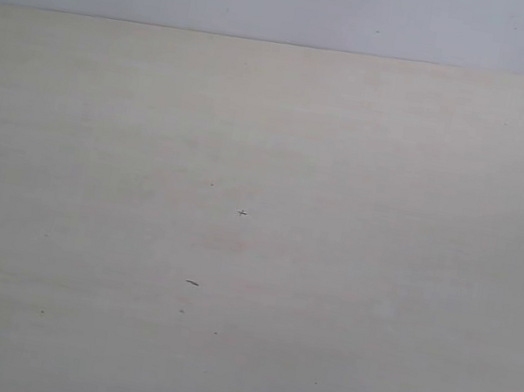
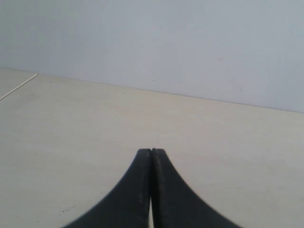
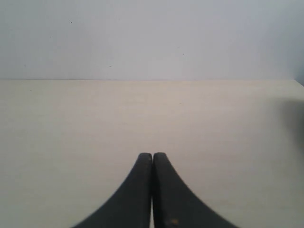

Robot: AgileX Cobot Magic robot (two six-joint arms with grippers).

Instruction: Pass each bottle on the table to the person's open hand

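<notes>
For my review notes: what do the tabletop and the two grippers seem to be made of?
Table: pale beige wood or wood-look laminate with a matte finish. Faint horizontal grain streaks show, but whether it is solid wood or veneer cannot be told. Left gripper and right gripper: black and matte, probably plastic or rubber, with smooth curved surfaces and no metallic shine.

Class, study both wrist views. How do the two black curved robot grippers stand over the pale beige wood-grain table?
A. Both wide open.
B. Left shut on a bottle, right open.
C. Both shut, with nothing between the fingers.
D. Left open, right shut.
C: the black left gripper and the black right gripper each show their curved fingers pressed together at the tips, holding nothing, above the pale beige wood-grain table.
</notes>
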